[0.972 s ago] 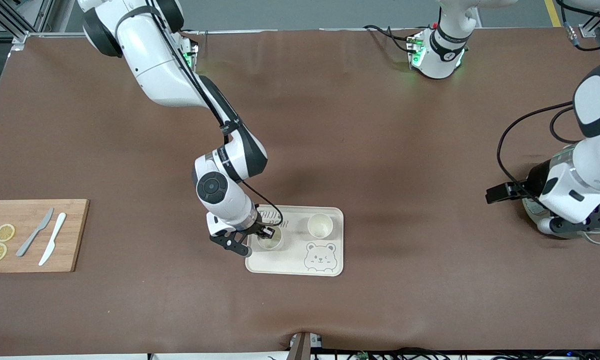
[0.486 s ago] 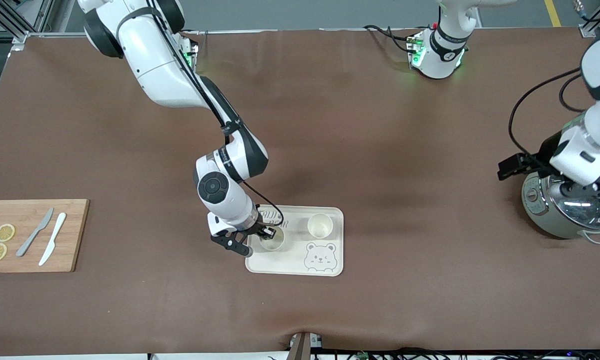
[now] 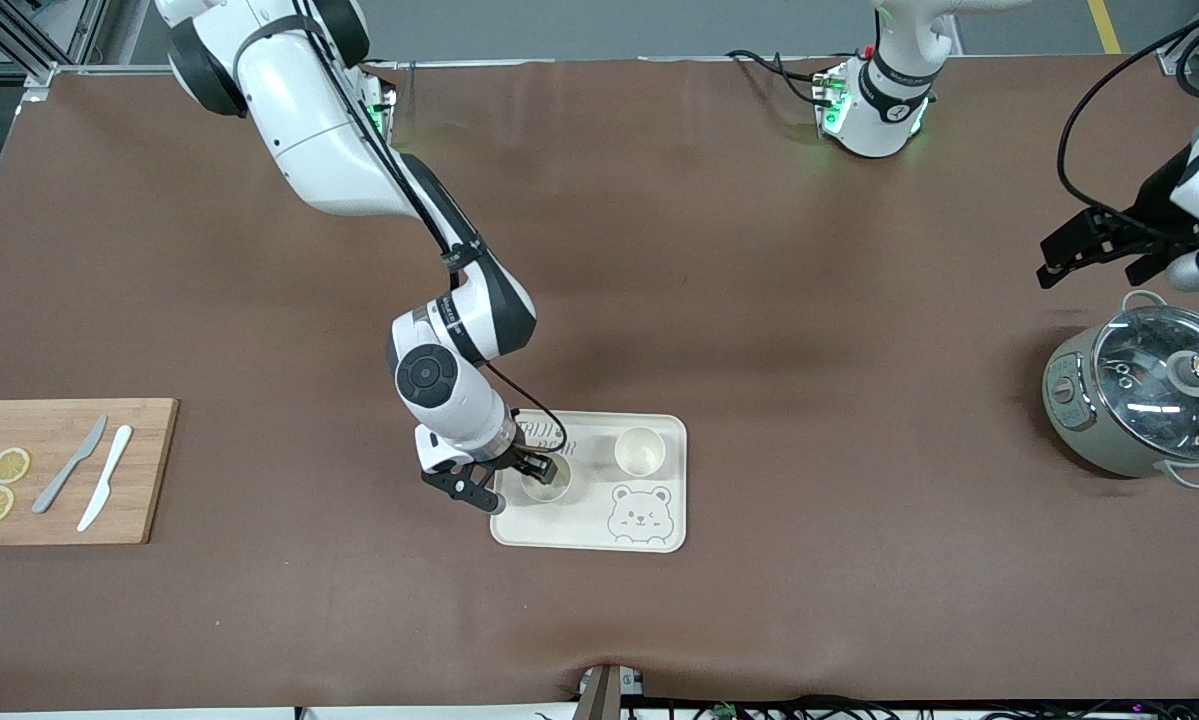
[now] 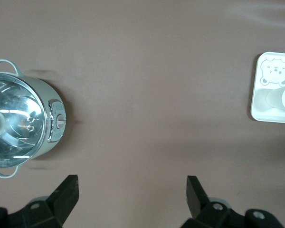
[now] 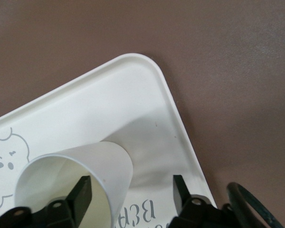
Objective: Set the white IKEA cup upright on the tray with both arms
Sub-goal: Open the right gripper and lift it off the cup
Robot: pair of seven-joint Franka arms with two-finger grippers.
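White cup (image 3: 545,480), upright, mouth open upward, stands on the cream tray (image 3: 589,535) at the tray's end toward the right arm, beside the grey lettering. In the right wrist view the same cup (image 5: 73,178) sits between the two black fingers (image 5: 80,192) with a clear gap on the one side; the pincer is spread, not clamped, one finger inside or against the rim, the exact contact not clear. Right gripper (image 3: 519,472) hangs low over that end of the tray, its arm reaching down from the base at the top of the table. A second white cup (image 3: 640,451), also upright, stands on the tray toward the left arm's end, farther from the front camera than the winking bear drawing (image 3: 639,514). Tray lies on the brown table cover (image 3: 759,300), near the middle, nearer the front camera. Left gripper (image 3: 1099,250) is up in the air at the left arm's end of the table, over bare cover just beside the pot; its wrist view shows its fingers (image 4: 66,192) wide apart, holding nothing. Steel pot with glass lid (image 3: 1139,400) sits below it in the front view. At the right arm's end, a wooden cutting board (image 3: 149,470) carries two knives (image 3: 89,478) and two lemon slices (image 3: 2,485).
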